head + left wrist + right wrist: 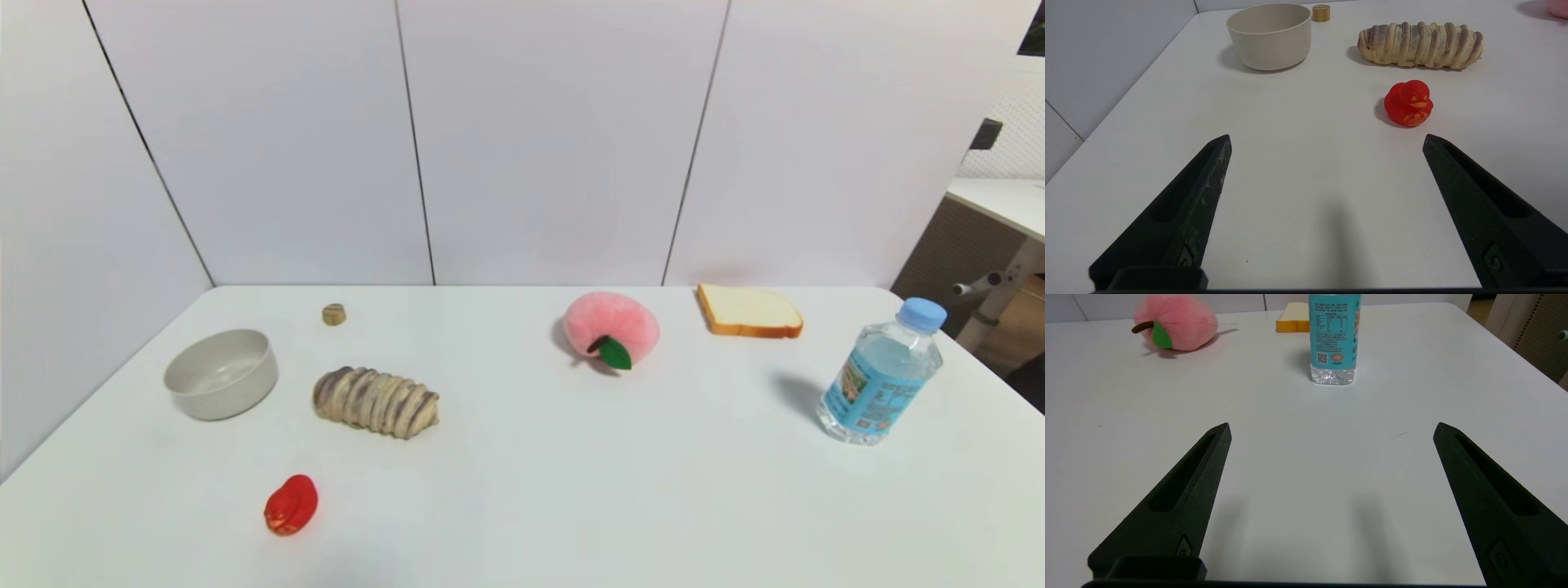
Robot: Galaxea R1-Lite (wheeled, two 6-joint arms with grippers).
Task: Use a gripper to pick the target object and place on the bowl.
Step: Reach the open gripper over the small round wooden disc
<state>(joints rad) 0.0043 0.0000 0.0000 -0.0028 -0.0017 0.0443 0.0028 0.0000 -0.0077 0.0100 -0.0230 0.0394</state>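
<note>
Both arms hang low over the table's near edge: the left gripper (1327,139) and right gripper (1331,426) gape wide, holding nothing. The target object (334,314) sits far-left, just beyond the bowl (220,374).

The target object (334,314), a tiny tan-brown stubby round nugget, sits flat on the white table, far ahead of the left gripper (1327,141), whose fingers are spread wide with nothing between them. The bowl (221,373), beige-grey, straight-sided and upright, stands nearer that gripper, ahead and off to its left. The nugget lies just beyond the bowl's far rim, apart from it.
</note>
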